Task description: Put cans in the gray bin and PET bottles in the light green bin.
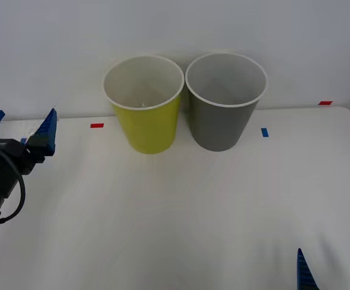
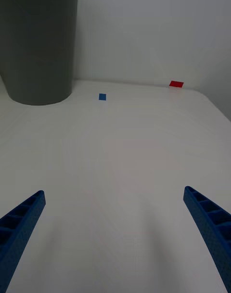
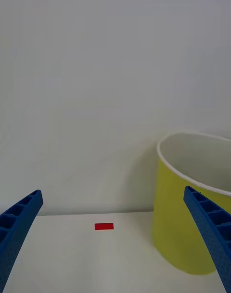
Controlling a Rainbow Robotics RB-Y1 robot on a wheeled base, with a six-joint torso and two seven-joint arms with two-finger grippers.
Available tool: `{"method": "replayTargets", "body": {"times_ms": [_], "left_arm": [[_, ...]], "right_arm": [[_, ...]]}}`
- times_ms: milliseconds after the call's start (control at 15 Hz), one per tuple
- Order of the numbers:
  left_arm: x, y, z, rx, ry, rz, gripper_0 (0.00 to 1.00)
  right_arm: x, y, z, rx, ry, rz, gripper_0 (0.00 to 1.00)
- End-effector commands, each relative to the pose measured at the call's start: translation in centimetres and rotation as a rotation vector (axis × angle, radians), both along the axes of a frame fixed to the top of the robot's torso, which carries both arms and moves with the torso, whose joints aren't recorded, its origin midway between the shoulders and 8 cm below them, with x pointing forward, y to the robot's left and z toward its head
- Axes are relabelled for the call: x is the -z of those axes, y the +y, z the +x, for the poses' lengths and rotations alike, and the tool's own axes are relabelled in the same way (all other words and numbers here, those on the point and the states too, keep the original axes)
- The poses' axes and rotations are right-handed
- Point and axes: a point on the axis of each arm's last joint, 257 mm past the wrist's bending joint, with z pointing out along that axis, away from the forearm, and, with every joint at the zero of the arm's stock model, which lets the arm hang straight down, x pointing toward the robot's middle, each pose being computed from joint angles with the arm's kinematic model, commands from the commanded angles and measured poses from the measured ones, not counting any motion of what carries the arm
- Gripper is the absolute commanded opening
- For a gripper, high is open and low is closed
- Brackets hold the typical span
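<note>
I am reading no text, label, brand or number anywhere: the green bin (image 1: 146, 124), the gray bin (image 1: 223, 118) and the surface (image 1: 181, 211) are showing none.

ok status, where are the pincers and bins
Left pincer open, raised at table's left edge. Right pincer open, low near right. Light green bin and gray bin upright, side by side at back.

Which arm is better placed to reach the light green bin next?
Left. The left end effector, open, is raised beside the light green bin. The right end effector, open too, sits low at the table's near edge, closer to the gray bin.
</note>
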Motion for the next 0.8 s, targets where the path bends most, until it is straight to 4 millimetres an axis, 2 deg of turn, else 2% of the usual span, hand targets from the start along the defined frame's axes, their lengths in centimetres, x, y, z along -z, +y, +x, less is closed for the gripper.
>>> {"method": "replayTargets", "body": {"times_ms": [67,267,533,800], "left_arm": [[3.1,1.2,-2.2,-0.011,-0.039,0.015,1.00],[6.2,2.0,-5.0,-0.013,-0.062,0.021,1.00],[9.2,2.3,-9.4,-0.015,-0.060,0.035,1.00],[12.3,3.3,-12.7,-0.042,-0.007,0.038,1.00]], "right_arm": [[0.0,0.0,0.0,0.000,0.000,0.000,1.00],[0.0,0.0,0.0,0.000,0.000,0.000,1.00],[0.0,0.0,0.0,0.000,0.000,0.000,1.00],[0.0,0.0,0.0,0.000,0.000,0.000,1.00]]}}
